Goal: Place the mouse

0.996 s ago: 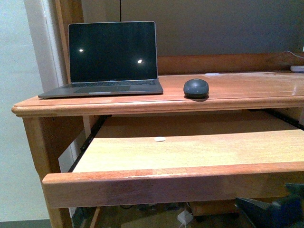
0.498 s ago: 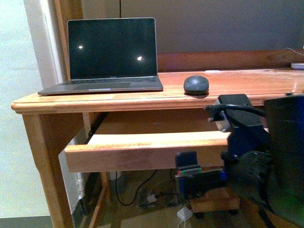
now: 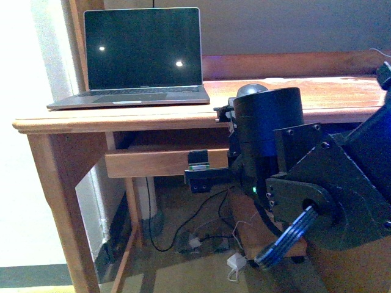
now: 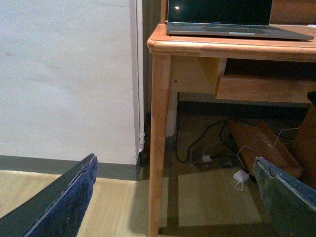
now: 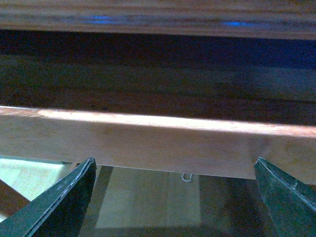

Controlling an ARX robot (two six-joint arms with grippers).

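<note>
The dark grey mouse [image 3: 252, 90] sits on the wooden desk top [image 3: 122, 116], to the right of the open laptop [image 3: 143, 58]. Only its top shows over my right arm [image 3: 269, 131]. My right gripper [image 5: 174, 164] is open and empty, its jaws spread wide just in front of the pull-out tray's front board [image 5: 148, 143], which also shows in the front view [image 3: 149, 162]. My left gripper [image 4: 175, 159] is open and empty, low down, facing the desk's left leg [image 4: 159, 138] and the floor. The left gripper is out of the front view.
The tray sits almost fully under the desk top. Cables, a white adapter [image 4: 241, 176] and a wooden box [image 4: 261, 145] lie on the floor under the desk. A white wall [image 4: 64, 74] stands left of the desk.
The pull-out tray has slid back in under the desk top. My right arm has risen in front of the desk and now covers most of the mouse.
</note>
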